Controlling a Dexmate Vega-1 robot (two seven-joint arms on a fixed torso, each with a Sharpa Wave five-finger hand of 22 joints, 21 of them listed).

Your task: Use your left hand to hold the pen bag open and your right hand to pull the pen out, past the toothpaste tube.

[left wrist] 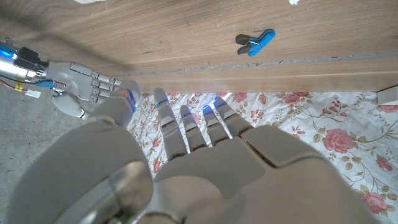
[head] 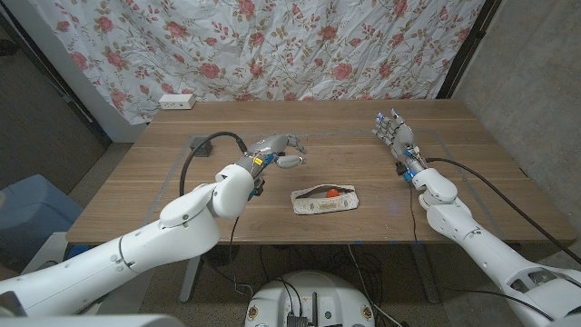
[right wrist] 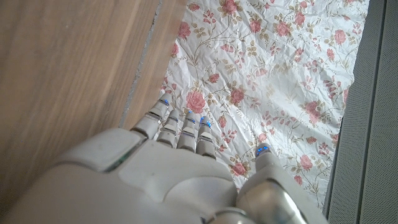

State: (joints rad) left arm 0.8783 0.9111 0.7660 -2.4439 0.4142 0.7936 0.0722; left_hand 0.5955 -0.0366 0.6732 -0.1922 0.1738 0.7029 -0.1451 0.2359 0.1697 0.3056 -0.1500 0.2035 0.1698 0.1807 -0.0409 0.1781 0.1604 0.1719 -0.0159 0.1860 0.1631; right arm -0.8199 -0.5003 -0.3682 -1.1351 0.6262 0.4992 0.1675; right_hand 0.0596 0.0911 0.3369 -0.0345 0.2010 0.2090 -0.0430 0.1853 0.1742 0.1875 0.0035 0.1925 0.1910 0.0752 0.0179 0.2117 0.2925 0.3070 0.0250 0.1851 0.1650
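On the table's near middle lies one pen bag, something red at its mouth — the pen can't be made out. Both hands hover apart from it, holding nothing: left hand just beyond it, right hand well off, fingers spread. Nothing begun, I judge — the left must first reach the bag's mouth.

place: makeshift lab or test room | table: plain wood | behind table: floral sheet hung as backdrop, power strip at its far left edge | right of table: bare grey wall | left of table: blue bin
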